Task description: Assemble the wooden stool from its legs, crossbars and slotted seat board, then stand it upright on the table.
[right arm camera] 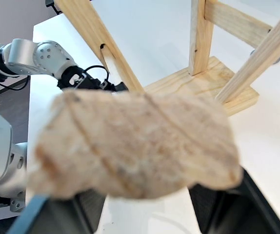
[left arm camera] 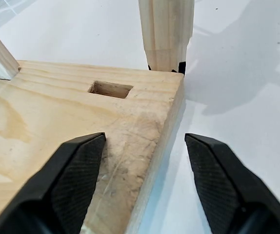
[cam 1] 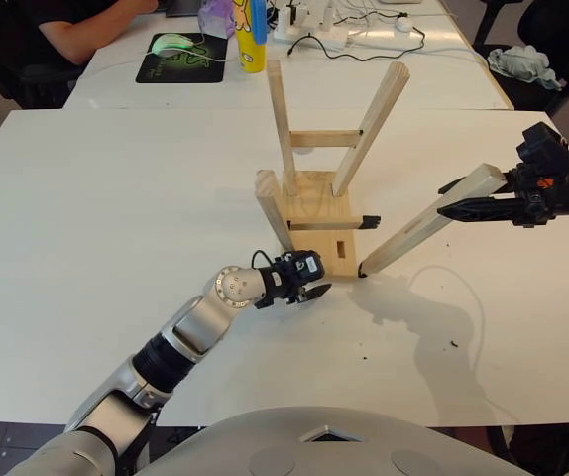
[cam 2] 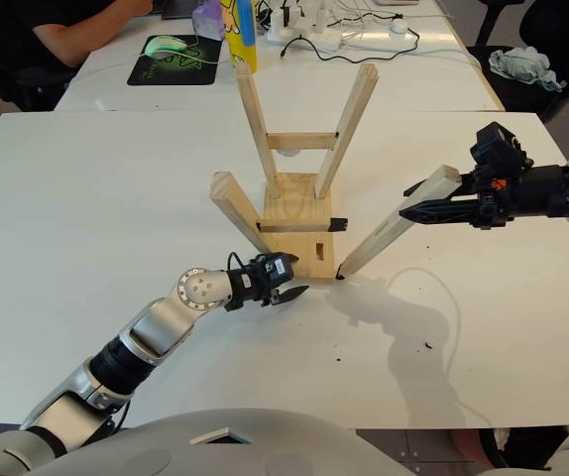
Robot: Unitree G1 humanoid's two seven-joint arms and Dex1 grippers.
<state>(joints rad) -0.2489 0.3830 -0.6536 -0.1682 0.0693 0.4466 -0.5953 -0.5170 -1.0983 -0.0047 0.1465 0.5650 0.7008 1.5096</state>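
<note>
The seat (cam 1: 314,203) lies flat, underside up, in the middle of the tabletop (cam 1: 116,248). Three legs (cam 1: 283,119) stand in it, and one slot (left arm camera: 110,89) is empty near its 5 o'clock corner. The loose leg (cam 1: 418,233) leans at 4 o'clock of the seat. Its lower end rests on the tabletop just beside that corner, and its upper end is gripped by the closed jaws of the right gripper (cam 1: 453,198), out at 3 o'clock. A crossbar (cam 1: 326,225) runs along the seat's near side, its dark tip poking toward the loose leg. At 6 o'clock the left gripper (cam 1: 314,294) sits at the corner with its jaws open, one over the wood and one over the tabletop, clamping nothing.

The main risk is probably the seat sliding. With nothing pinning it, a sideways push from the leg could shove the whole assembly toward 9 o'clock or rock it off the tabletop.

The leg is also steeply tilted. If it enters the slot at that angle, it would likely catch the rim and jam.

The crossbar tip must meet the leg's side as it seats. If it misses, it could lever the neighbouring leg loose.

Held only at its far end, the leg may also twist in the jaws under load.
</note>
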